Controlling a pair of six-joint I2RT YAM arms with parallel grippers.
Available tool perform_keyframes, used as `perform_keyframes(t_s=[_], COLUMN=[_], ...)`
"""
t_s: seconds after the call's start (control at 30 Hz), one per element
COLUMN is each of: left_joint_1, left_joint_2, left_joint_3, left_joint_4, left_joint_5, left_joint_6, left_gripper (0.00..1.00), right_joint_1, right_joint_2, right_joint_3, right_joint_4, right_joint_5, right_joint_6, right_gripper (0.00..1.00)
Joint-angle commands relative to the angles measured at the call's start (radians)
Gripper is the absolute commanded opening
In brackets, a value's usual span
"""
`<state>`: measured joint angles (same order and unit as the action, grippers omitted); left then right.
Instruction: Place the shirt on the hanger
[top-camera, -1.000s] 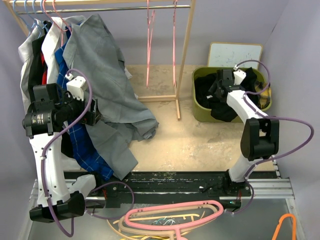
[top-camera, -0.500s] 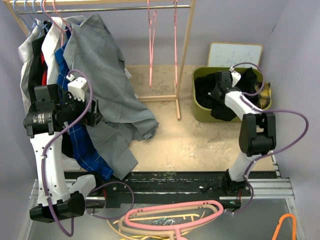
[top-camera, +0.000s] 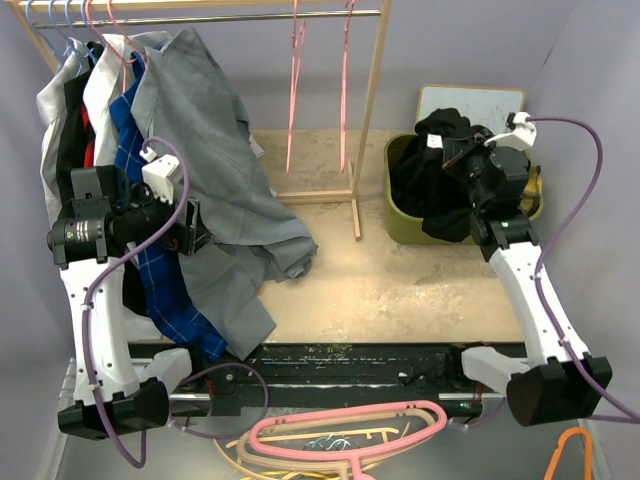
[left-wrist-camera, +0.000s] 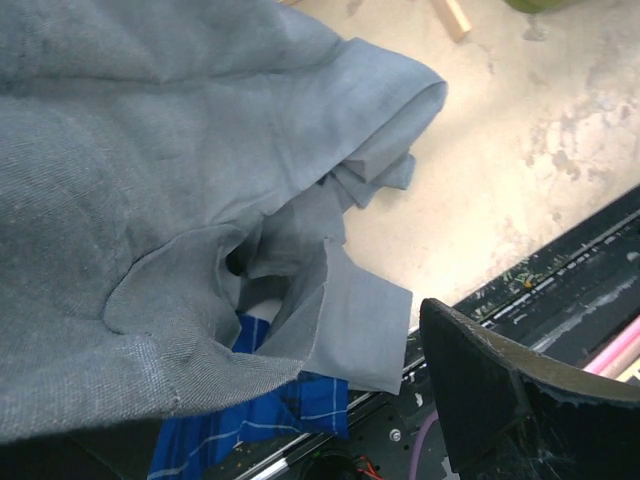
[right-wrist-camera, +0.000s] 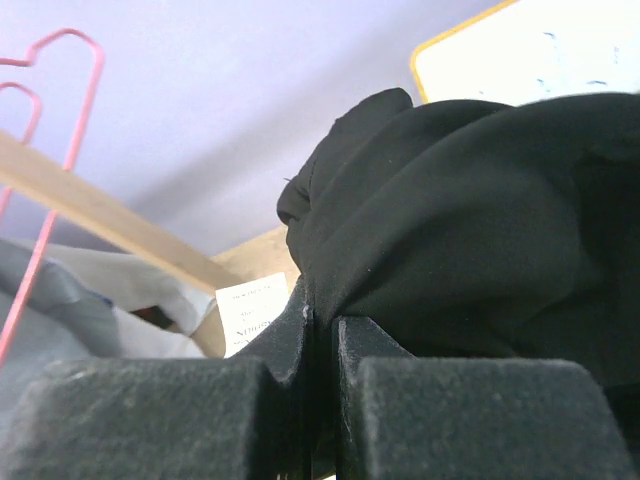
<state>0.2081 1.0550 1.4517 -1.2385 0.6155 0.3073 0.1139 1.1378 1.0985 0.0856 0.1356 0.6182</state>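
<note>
My right gripper (top-camera: 452, 152) is shut on a fold of the black shirt (top-camera: 440, 195) and holds it above the green bin (top-camera: 398, 228); the rest of the cloth hangs down into the bin. In the right wrist view the two pads meet (right-wrist-camera: 322, 322) with black cloth (right-wrist-camera: 480, 220) pinched between them and a white label (right-wrist-camera: 250, 312) behind. Two thin pink hangers (top-camera: 295, 90) hang edge-on from the wooden rail. My left gripper (top-camera: 195, 226) is open beside the hanging grey shirt (top-camera: 215, 170), and only one finger (left-wrist-camera: 475, 385) shows in its wrist view.
Several garments crowd the rack's left end, a blue checked one (top-camera: 170, 290) among them. A rack post (top-camera: 370, 120) stands between hangers and bin. A whiteboard (top-camera: 470, 100) leans behind the bin. A thick pink hanger (top-camera: 350, 430) and an orange one (top-camera: 572, 452) lie at the near edge.
My right gripper has shut on the black shirt in the bin and risen, lifting a bunch of the cloth above the rim. The left arm has barely moved.
</note>
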Motion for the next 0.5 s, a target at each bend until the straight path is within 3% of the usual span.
perform_keyframes(t_s=[0.0,0.13,0.23,0.33,0.4,0.47], left_joint_1=[-0.013,-0.019,-0.022,-0.021,-0.021,-0.022], left_joint_2=[-0.006,-0.017,-0.016,-0.02,-0.02,-0.021], left_joint_3=[0.074,0.097,0.102,0.09,0.086,0.085], left_joint_4=[-0.051,-0.083,-0.087,-0.073,-0.07,-0.069], left_joint_5=[0.181,0.254,0.254,0.241,0.24,0.241], left_joint_6=[0.082,0.121,0.124,0.116,0.115,0.115], left_gripper=[0.99,0.99,0.99,0.99,0.99,0.99], right_joint_1=[0.017,0.026,0.031,0.036,0.038,0.039], right_joint_2=[-0.067,-0.143,-0.186,-0.237,-0.277,-0.293], right_joint_3=[0.102,0.232,0.296,0.252,0.2,0.208], right_joint_4=[0.04,0.073,0.164,0.421,0.621,0.676], right_joint_5=[-0.105,-0.235,-0.459,-0.71,-0.793,-0.83], right_joint_6=[-0.018,-0.013,0.024,0.139,0.237,0.278], right_gripper=[0.0,0.0,0.0,0.0,0.0,0.0])
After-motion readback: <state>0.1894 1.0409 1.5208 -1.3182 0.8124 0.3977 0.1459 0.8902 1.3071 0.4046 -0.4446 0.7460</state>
